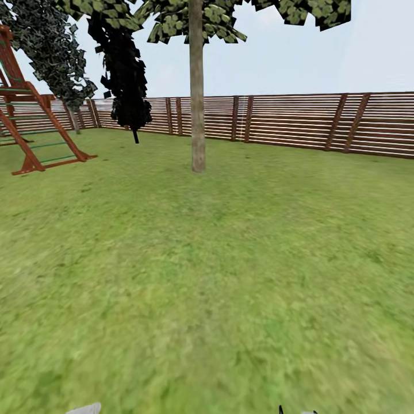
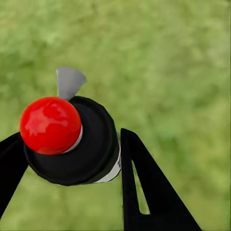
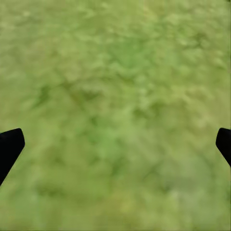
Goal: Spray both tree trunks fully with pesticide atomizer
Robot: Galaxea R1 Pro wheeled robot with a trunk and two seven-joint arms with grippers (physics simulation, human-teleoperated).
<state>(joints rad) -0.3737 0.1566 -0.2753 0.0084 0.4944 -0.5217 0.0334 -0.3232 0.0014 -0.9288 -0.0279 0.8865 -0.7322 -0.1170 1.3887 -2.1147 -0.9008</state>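
**Clerk:** Item one, the small slim black spray bottle with red dome nozzle and white label band, the pesticide atomizer (image 2: 72, 144). Location?

**Keeper:** Between the two black fingers of the left gripper (image 2: 72, 159), which are clamped on its black body just below the cap, one on either side. Blurred green grass lawn (image 2: 183, 72) lies beyond it. A small grey tab (image 2: 70, 82) sticks out past the red top; I cannot tell what it is.

**Clerk:** Handling notes?

**Keeper:** Judged light and rigid, a smooth round body likely to twist or slip in a two-finger pinch. The grip on the body wall seems the sound place; the red nozzle should stay free, pointed at the bark.

**Clerk:** Item two, right gripper (image 3: 115, 144)?

**Keeper:** Fingers spread wide, nothing between them, grass beyond.

**Clerk:** Item three, the target?

**Keeper:** One tall tree with a straight bare grey-brown trunk (image 1: 197, 103), standing on the lawn well ahead in the head view, green-white leaf canopy (image 1: 195, 20) above. No coating visible on it.

**Clerk:** Other stock?

**Keeper:** Narrow black cypress-like tree (image 1: 126, 75) to its left, red-brown wooden climbing frame (image 1: 31, 115) at far left, brown horizontal-slat wooden fence (image 1: 287, 121) behind.

**Clerk:** Status?

**Keeper:** Pickup looks done; spraying probably not begun, trunk too far off.
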